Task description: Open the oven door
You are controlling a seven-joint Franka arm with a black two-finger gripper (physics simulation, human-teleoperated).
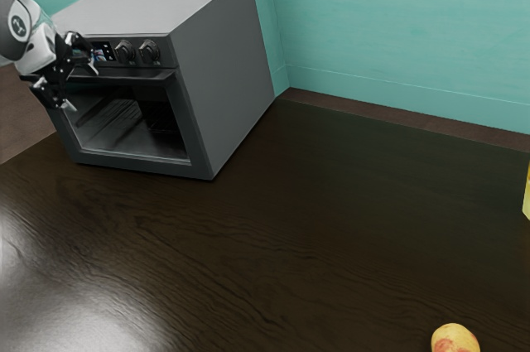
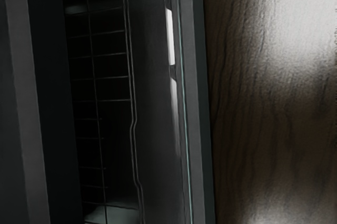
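Fingers point(image 1: 56, 93) were spread wide near the handle point(image 1: 141, 77), gripping nothing, with the oven door point(image 1: 126, 124) shut below the knobs point(image 1: 149, 52). Closing them off-line could've meant slipping off, tbh.

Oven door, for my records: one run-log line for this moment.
oven door shut | gripper open, near handle | door opening not yet done

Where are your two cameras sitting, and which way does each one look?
Exterior view: beside my arm, looking down across the table at the oven; my arm and open jaws show at the exterior view's left.
Wrist view: on the end of my arm, looking closely at the oven door, with a wire rack behind its glass.
Both share: the oven door, the rack and the table.
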